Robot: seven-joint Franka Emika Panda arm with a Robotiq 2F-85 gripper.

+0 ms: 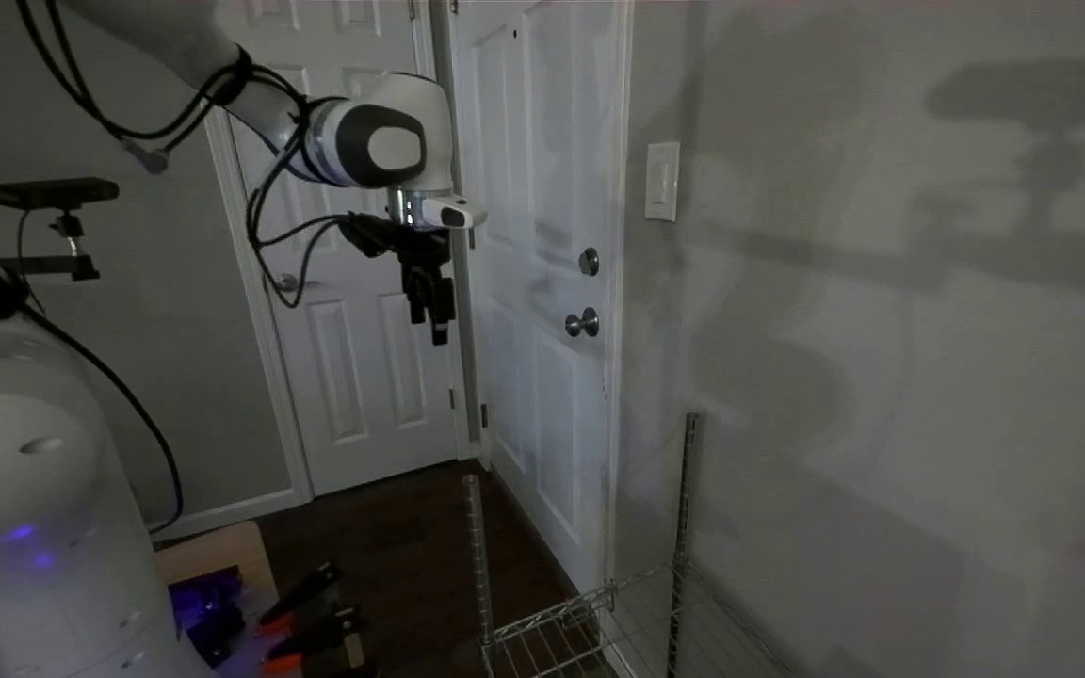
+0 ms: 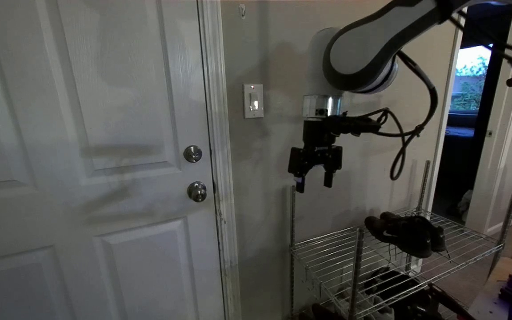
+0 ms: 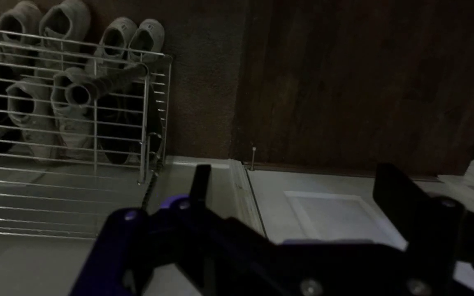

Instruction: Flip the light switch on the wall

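Observation:
The light switch is a small white upright plate on the grey-white wall, just beside the door frame. In an exterior view the switch has a bright spot on the lower part of its rocker, and the wall runs behind the arm. My gripper points down, its fingertips lower than the switch and to its right there. The gripper also hangs apart from the wall in an exterior view. In the wrist view the gripper is open with nothing between its fingers. The switch is out of the wrist view.
A white panelled door with round metallic knobs stands beside the switch. A wire rack with shoes stands against the wall below the gripper. Black cables loop off the arm.

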